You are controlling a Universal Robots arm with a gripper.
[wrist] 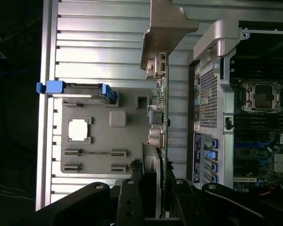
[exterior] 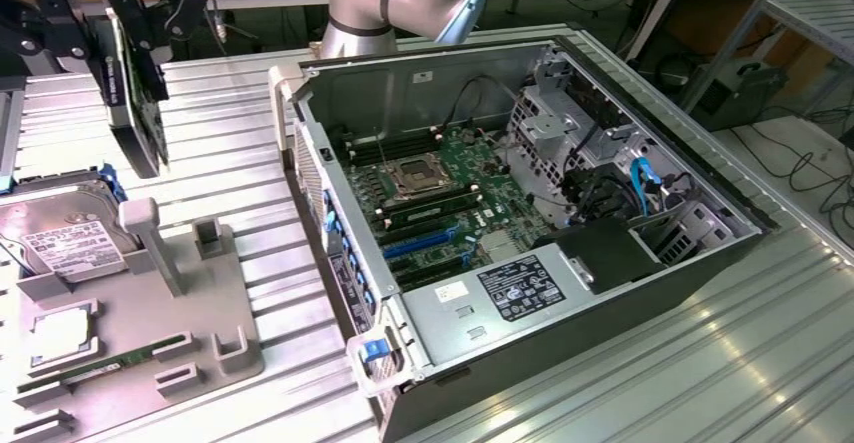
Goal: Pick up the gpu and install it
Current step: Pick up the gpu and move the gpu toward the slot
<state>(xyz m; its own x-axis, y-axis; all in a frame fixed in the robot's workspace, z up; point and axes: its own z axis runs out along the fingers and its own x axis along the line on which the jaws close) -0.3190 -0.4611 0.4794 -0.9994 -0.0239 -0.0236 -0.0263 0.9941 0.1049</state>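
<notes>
The gpu hangs edge-down above the slatted table, at the exterior view's upper left, beyond the grey fixture tray and well left of the open computer case. My gripper is shut on the card's upper part. In the wrist view the gpu appears edge-on, with its pale metal bracket at the far end and the black fingers clamped on either side of it. Blue expansion slots lie on the motherboard inside the case.
The tray carries a silver hard drive with blue rails, a processor chip and a green memory stick. The case lies on its side with its side panel off. The arm's base stands behind the case.
</notes>
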